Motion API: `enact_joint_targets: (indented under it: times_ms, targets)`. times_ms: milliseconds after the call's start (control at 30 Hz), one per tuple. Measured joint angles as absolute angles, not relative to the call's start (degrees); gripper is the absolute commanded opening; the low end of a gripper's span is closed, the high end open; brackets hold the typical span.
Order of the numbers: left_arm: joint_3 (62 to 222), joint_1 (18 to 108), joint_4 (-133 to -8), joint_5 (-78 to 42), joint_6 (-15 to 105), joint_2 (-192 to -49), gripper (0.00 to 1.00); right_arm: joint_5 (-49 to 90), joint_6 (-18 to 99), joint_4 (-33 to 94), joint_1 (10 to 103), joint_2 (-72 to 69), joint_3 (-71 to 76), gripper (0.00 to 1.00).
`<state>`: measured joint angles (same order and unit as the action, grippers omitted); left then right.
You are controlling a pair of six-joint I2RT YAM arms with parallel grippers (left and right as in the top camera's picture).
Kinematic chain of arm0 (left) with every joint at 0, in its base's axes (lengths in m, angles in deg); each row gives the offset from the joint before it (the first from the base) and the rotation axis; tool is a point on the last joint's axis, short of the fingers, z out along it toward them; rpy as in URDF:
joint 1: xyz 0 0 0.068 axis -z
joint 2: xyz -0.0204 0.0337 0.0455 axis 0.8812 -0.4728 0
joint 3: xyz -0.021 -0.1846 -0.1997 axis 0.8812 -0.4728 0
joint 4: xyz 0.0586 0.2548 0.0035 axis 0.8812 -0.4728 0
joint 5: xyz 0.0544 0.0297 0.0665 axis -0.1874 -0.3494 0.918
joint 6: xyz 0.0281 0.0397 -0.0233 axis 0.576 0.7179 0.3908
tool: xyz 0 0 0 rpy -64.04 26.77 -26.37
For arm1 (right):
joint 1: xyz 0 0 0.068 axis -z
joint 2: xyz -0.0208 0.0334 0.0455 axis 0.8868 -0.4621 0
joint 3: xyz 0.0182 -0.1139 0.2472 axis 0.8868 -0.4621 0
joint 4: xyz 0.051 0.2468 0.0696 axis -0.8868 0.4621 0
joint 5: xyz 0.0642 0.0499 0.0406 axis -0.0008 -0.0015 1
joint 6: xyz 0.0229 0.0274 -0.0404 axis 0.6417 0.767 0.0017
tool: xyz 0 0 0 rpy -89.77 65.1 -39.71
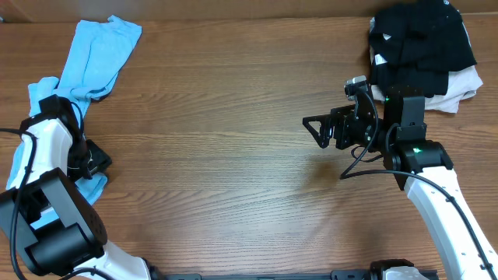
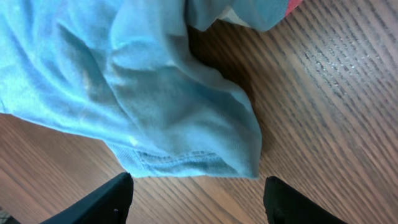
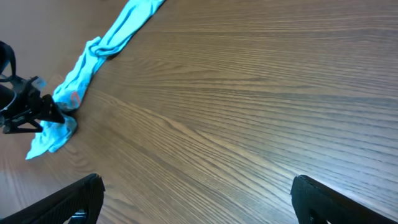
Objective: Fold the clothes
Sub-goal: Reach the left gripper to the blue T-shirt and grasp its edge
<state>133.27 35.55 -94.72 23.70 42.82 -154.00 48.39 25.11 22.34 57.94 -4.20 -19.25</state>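
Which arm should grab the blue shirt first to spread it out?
Left. The left gripper is open right at the T-shirt hem, on the left side of the table. The right gripper, also open, hangs over bare wood far across from it, near the black garments.

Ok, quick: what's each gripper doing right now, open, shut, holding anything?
Left gripper: open, fingers spread at the hem of the light blue T-shirt, not gripping it.
Right gripper: open, empty, above the table.
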Motion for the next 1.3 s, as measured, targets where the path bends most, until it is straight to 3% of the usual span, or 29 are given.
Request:
enact_joint_targets:
  times_ms: [300,533,933,1133,1167,1233,1300]
  targets:
    - [133.0,35.5,-87.2,24.2,45.0,-154.4,0.66,46.5,25.1,22.3,58.0,-4.2,-19.2,0.99]
    - [130.3,36.3,-85.1,24.1,46.0,-154.4,0.56,46.5,25.1,22.3,57.9,-4.2,-19.2,0.98]
    - [126.6,40.3,-83.9,23.4,46.3,-154.4,0.53,46.0,25.1,22.0,57.9,-4.2,-19.2,0.94]
    - [125.1,40.3,-84.4,25.1,46.6,-154.4,0.34,45.8,25.1,22.4,57.9,-4.2,-19.2,0.93]
    - [124.9,40.3,-84.5,25.2,46.6,-154.5,0.27,45.8,25.1,22.5,57.9,-4.2,-19.2,0.93]
    - [124.3,40.3,-84.5,25.5,46.8,-154.5,0.04,45.8,25.1,22.6,57.9,-4.2,-19.2,0.91]
    - [124.0,40.3,-84.5,25.5,46.9,-154.5,0.04,45.8,25.1,22.7,57.9,-4.2,-19.2,0.89]
